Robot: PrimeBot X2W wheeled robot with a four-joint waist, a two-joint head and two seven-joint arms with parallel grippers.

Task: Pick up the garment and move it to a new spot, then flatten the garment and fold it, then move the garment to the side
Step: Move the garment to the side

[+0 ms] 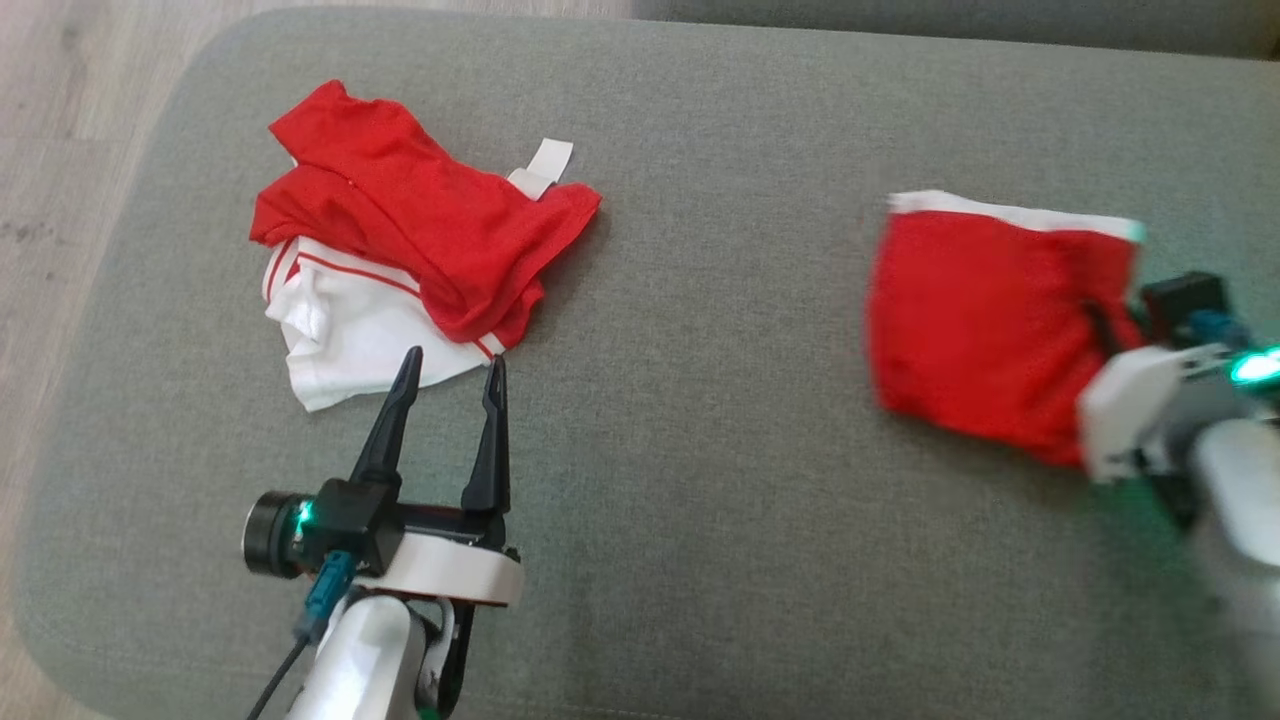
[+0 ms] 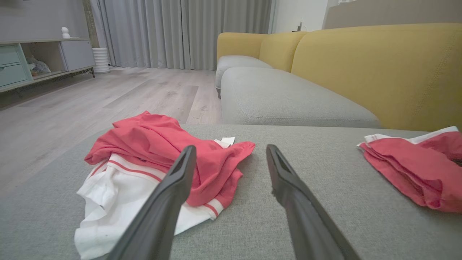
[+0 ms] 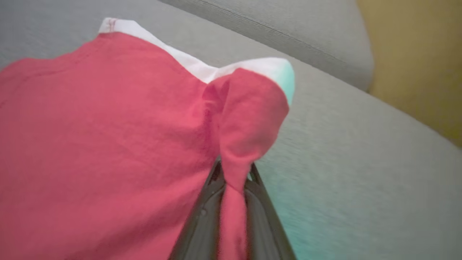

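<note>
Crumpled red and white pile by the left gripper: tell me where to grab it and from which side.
Pinch the thick red fold at the pile's near right edge, coming from the left gripper's side, probably low along the cushion. That fold stands bunched above the flat white layer, and the gripper's open jaws point at it.

Soft even light, faint shadows, head view's right edge motion-blurred, right wrist view perhaps defocused
</note>
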